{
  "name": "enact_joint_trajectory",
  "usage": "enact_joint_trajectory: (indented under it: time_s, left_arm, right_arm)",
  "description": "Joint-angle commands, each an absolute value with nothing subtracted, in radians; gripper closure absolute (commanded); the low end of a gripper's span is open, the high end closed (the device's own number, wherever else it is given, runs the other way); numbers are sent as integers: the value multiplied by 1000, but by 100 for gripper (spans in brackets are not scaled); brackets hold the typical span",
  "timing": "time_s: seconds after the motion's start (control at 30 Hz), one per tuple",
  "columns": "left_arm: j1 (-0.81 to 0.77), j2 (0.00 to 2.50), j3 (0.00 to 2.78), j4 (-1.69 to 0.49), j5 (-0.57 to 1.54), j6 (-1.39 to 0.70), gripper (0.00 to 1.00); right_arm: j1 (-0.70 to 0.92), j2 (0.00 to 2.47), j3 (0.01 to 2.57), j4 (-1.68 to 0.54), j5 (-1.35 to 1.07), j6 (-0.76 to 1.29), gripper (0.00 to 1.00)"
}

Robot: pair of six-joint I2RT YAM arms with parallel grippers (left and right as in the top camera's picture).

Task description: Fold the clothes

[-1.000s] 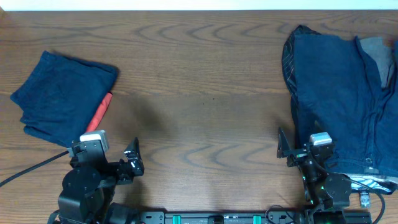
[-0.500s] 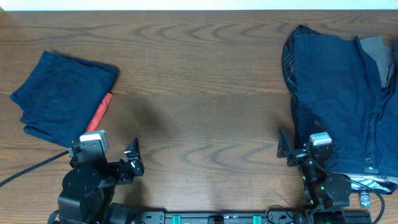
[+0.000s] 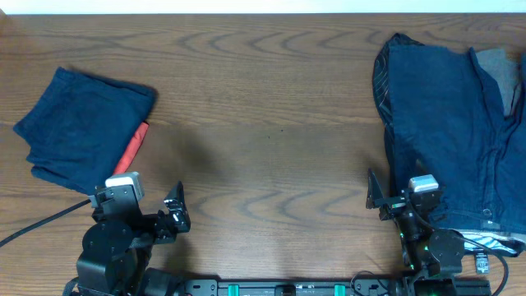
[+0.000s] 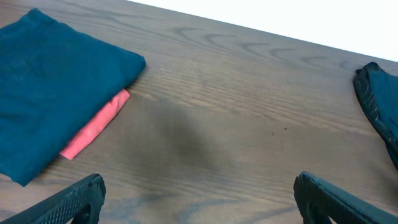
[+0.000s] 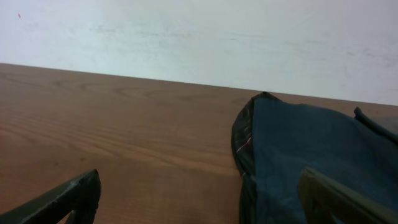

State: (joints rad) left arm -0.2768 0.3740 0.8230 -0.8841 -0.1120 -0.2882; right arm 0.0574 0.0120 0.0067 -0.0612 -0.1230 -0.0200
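A folded navy garment (image 3: 78, 127) lies at the table's left, with a salmon-red piece (image 3: 136, 145) sticking out from under its right edge; both show in the left wrist view, navy (image 4: 50, 93) and red (image 4: 94, 124). A large unfolded navy garment (image 3: 452, 123) is spread at the right, also in the right wrist view (image 5: 298, 149). My left gripper (image 3: 164, 215) is open and empty near the front edge, right of the folded pile. My right gripper (image 3: 394, 197) is open and empty at the big garment's left edge.
The wooden table (image 3: 263, 123) lies bare between the two piles. A grey fabric patch (image 3: 497, 66) shows at the far right on the big garment. A black cable (image 3: 41, 222) runs off the left gripper's wrist camera. A white wall (image 5: 199, 37) stands behind the table.
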Motion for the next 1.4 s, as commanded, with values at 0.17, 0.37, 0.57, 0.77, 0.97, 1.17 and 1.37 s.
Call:
enact_joint_trajectory:
  time_s: [0.17, 0.37, 0.57, 0.77, 0.97, 1.17, 1.37]
  left_arm:
    - [-281, 371, 819, -881, -121, -290, 2]
    - [-276, 353, 814, -881, -121, -290, 2]
    - [-169, 281, 782, -938, -124, -237, 2]
    - [-52, 139, 604, -896, -124, -237, 2]
    - [-1, 1, 362, -669, -116, -238, 2]
    - [6, 2, 186, -385, -117, -237, 2]
    - [6, 2, 19, -96, -115, -238, 2]
  right_arm:
    - [65, 5, 6, -64, -116, -39, 1]
    - [65, 5, 6, -64, -117, -39, 1]
    - [65, 5, 6, -64, -116, -39, 1]
    - [65, 5, 6, -64, -117, -39, 1]
    - [65, 5, 6, -64, -116, -39, 1]
    - [65, 5, 6, -64, -116, -39, 1]
    - [65, 5, 6, -64, -116, -39, 1]
